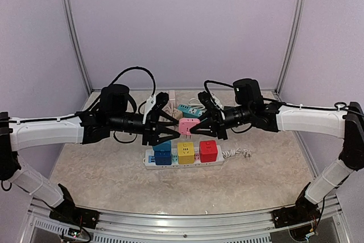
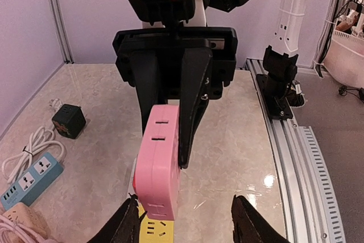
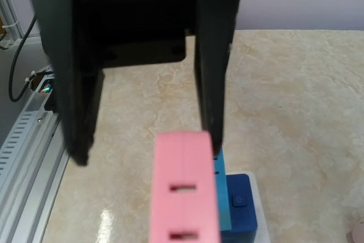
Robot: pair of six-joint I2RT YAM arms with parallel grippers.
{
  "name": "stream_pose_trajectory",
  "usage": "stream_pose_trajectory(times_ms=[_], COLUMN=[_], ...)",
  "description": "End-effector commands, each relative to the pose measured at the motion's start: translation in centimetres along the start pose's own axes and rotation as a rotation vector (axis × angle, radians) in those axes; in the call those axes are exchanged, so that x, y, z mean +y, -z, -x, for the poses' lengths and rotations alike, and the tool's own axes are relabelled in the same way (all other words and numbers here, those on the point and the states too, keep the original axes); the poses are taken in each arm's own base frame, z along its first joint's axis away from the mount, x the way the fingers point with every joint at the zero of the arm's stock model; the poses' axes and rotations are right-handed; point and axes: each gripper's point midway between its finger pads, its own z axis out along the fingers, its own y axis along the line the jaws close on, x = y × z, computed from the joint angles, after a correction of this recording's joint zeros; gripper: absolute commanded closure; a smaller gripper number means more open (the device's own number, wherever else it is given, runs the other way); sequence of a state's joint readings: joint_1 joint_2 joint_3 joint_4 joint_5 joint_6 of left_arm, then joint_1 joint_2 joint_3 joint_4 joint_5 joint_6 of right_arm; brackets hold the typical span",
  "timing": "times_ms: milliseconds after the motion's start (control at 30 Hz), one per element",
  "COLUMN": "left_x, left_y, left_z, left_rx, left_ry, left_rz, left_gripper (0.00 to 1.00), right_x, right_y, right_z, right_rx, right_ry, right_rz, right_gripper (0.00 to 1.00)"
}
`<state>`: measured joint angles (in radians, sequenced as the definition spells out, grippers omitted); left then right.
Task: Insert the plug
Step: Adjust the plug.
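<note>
A pink cube plug (image 1: 189, 125) hangs in the air above the white power strip (image 1: 227, 160), which carries a blue (image 1: 162, 153), a yellow (image 1: 186, 152) and a red cube (image 1: 208, 151). My right gripper (image 1: 197, 128) is shut on the pink plug (image 2: 161, 163), one finger on each side. The two arms meet tip to tip. My left gripper (image 2: 185, 220) is open around the plug's near end: one fingertip (image 2: 128, 223) sits by its edge, the other stands well apart. In the right wrist view the pink plug (image 3: 185, 192) fills the bottom, in front of the left gripper (image 3: 147, 143).
At the back of the table lie a black cube adapter (image 2: 69, 121), a light blue power strip (image 2: 31, 180) and a coiled white cord (image 2: 25, 149). The strip's own white cable (image 1: 236, 153) trails right. A metal rail (image 2: 301, 157) runs along the table's near edge.
</note>
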<state>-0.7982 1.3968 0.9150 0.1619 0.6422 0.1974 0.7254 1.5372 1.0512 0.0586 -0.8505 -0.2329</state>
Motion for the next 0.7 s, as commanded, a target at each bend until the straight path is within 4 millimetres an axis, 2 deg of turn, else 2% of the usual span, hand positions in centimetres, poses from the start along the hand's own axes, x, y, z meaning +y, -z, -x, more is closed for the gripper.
stream_pose_trajectory(times_ms=[0, 200, 433, 667], left_x=[0.2, -0.2, -0.4, -0.6], left_y=[0.1, 0.3, 0.6, 0.7], left_z=[0.8, 0.8, 0.8, 1.0], left_rx=[-0.047, -0.06, -0.064, -0.071], left_ry=[-0.013, -0.021, -0.04, -0.058], left_rz=[0.017, 0.01, 0.017, 0.012], left_gripper=[0.51, 0.55, 0.68, 0.67], right_x=[1.9, 2.0, 2.0, 1.9], right_y=[0.3, -0.3, -0.9, -1.2], right_z=[1.3, 2.6, 3.2, 3.9], right_rx=[-0.045, -0.053, -0.062, -0.07], right_ry=[0.056, 0.095, 0.108, 0.123], right_rz=[0.029, 0.009, 0.011, 0.003], right_gripper=[1.0, 1.0, 1.0, 1.0])
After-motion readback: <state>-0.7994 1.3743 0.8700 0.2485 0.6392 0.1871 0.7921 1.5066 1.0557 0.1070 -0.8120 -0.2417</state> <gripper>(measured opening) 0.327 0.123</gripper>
